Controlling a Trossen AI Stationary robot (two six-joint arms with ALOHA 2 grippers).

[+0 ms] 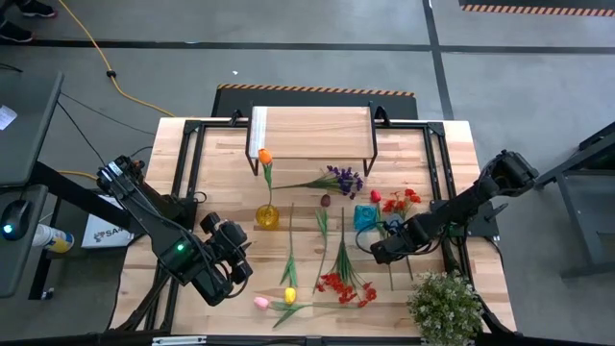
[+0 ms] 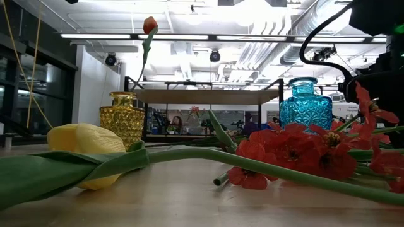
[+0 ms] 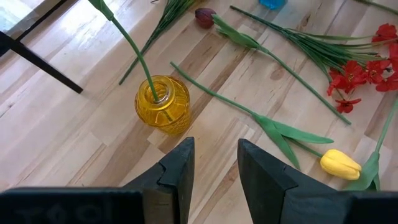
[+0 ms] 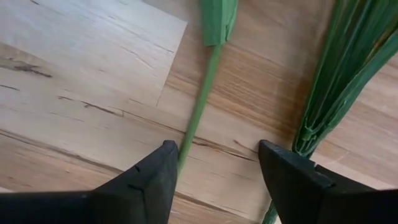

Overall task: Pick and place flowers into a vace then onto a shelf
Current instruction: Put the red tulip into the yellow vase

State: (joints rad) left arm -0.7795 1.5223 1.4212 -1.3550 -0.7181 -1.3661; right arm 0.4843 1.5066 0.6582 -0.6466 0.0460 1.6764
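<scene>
A yellow glass vase [image 1: 267, 216] [image 3: 163, 104] stands on the table and holds one orange tulip [image 1: 264, 156] by its stem. Other flowers lie flat on the wood: a purple spray [image 1: 344, 179], a dark tulip [image 3: 204, 17], red sprays [image 1: 341, 285], a yellow tulip [image 3: 340, 164] and a pink tulip [image 1: 261, 302]. The shelf [image 1: 312, 133] stands at the far edge. My left gripper [image 3: 216, 162] is open, just near-left of the yellow vase. My right gripper [image 4: 217, 168] is open and low over the table. A green stem [image 4: 200, 109] runs between its fingers, close to one finger.
A blue glass vase [image 1: 366, 217] stands beside red flowers [image 1: 399, 202], close to the right arm. A bushy potted plant [image 1: 444, 306] sits at the near right corner. Black frame rails [image 1: 190, 173] run along both table sides. Bare wood lies left of the yellow vase.
</scene>
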